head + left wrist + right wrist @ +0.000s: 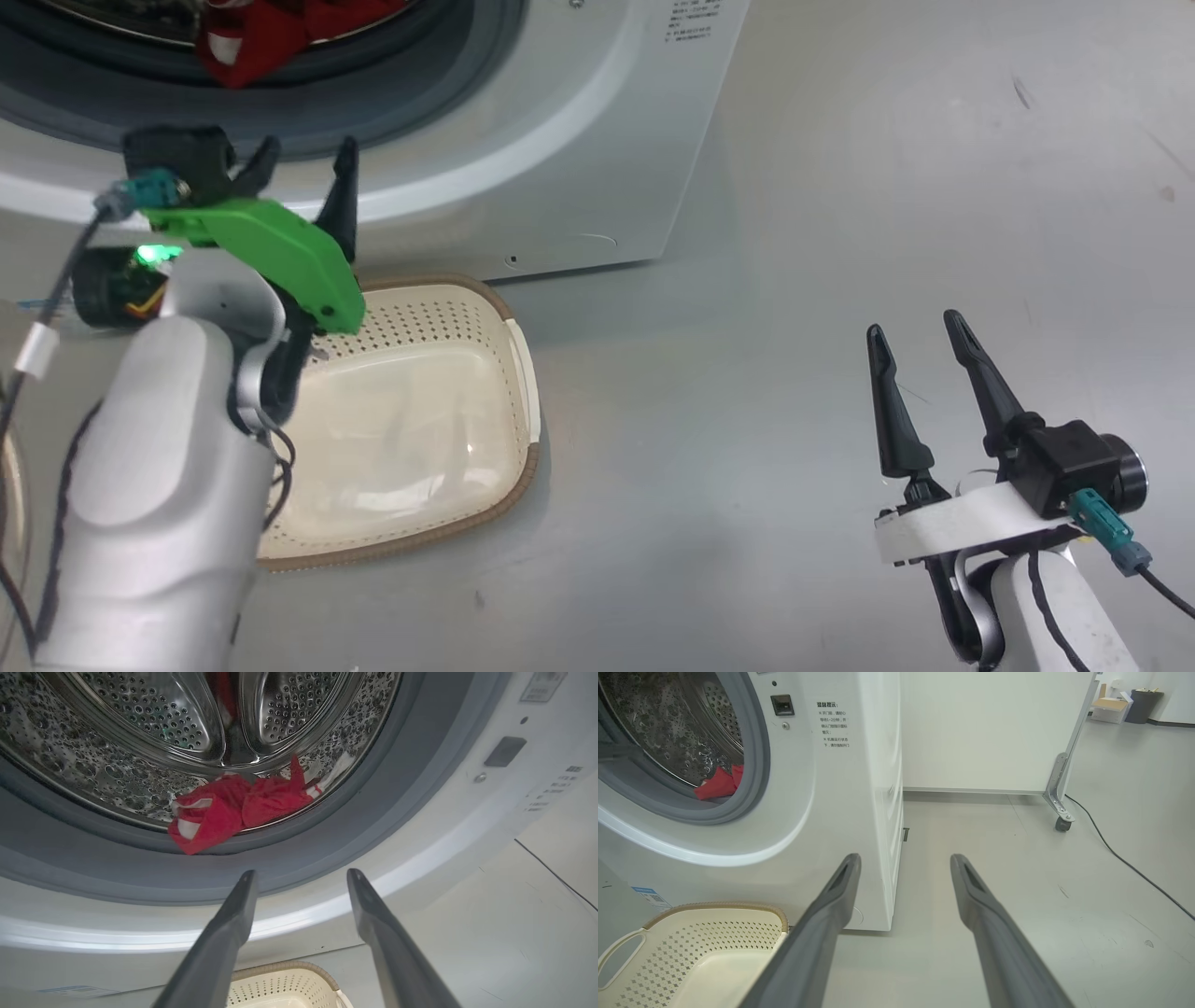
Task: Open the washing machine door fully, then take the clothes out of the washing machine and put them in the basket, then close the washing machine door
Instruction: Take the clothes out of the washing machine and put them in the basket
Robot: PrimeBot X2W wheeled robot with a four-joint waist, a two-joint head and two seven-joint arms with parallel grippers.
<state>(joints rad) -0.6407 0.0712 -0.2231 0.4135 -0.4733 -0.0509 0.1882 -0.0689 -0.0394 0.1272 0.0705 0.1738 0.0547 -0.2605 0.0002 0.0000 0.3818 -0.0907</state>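
1. Finds the red clothes (233,807) bunched at the front lip of the steel drum (140,723), one fold draped onto the grey ring (93,868) of the washing machine (579,140).
2. Shows the left hand (308,145) with fingers apart, gripping nothing, pointed at the opening (just short of the ring).
3. Places the basket (534,411) on the floor (794,327), just before the machine's front.
4. Shows the right hand (913,324) spread too, gripping nothing, well apart from the basket.

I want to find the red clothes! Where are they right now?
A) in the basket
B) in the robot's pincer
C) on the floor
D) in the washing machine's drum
D: the red clothes lie bunched at the front edge of the steel drum. The cream basket has nothing in it, and the left pincer and right pincer are open, holding nothing.
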